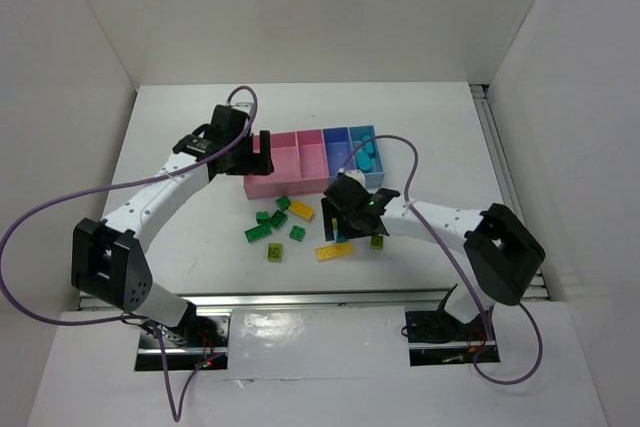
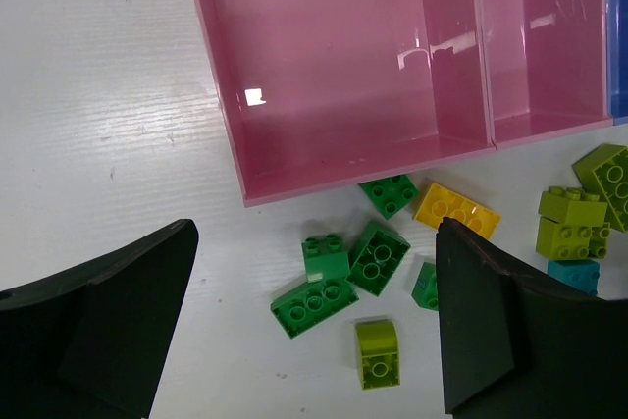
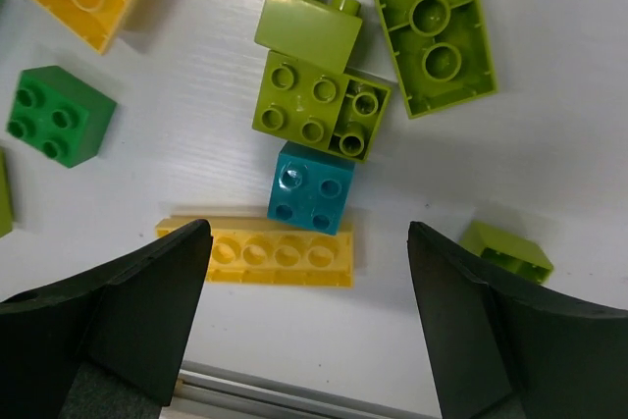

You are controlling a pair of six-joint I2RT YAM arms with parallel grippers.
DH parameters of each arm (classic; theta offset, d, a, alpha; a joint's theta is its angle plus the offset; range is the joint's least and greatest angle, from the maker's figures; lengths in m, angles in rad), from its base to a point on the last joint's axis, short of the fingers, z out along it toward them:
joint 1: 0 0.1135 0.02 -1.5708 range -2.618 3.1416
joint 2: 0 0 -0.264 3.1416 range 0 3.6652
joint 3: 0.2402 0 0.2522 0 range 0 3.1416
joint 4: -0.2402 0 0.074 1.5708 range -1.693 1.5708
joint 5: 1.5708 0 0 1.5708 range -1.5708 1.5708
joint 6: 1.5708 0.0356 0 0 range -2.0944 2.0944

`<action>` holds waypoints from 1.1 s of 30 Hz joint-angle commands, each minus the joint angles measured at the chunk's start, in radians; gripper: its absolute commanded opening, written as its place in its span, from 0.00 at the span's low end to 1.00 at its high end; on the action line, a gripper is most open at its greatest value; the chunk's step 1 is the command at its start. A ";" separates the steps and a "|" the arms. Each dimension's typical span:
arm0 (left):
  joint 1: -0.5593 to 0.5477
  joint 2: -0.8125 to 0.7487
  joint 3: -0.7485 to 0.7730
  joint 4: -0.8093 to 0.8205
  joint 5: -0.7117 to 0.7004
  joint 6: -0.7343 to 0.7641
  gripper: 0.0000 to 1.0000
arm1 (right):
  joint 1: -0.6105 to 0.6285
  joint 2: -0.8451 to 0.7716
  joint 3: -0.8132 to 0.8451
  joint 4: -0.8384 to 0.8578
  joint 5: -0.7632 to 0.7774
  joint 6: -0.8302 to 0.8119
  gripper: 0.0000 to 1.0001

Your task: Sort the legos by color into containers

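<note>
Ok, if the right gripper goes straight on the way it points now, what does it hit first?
Probably the cyan brick, lying between the open jaws of the right gripper; the long yellow brick beside it is nearly as central. Depth is unclear.

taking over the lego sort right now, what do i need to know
Left end effector: open, empty, over the dark green bricks by the pink compartments, which look bare.
Right end effector: open, empty, above a loose cyan brick, lime bricks and a yellow brick.
Done: cyan pieces seem to sit in the light blue compartment.
To do: all bricks on the table.
</note>
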 commanded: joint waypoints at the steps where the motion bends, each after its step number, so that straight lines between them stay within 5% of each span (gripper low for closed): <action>1: -0.005 0.007 -0.003 -0.001 0.012 -0.023 1.00 | 0.027 0.047 0.020 0.031 0.004 0.051 0.88; 19: -0.005 0.007 -0.012 -0.001 0.003 -0.023 1.00 | 0.037 0.147 0.093 0.041 0.112 0.051 0.37; 26: -0.005 0.007 -0.012 -0.001 -0.017 -0.013 1.00 | 0.012 0.014 0.219 -0.062 0.188 -0.003 0.33; 33: -0.005 0.017 -0.003 -0.001 0.010 -0.004 0.99 | -0.201 0.079 0.362 -0.012 0.179 -0.090 0.34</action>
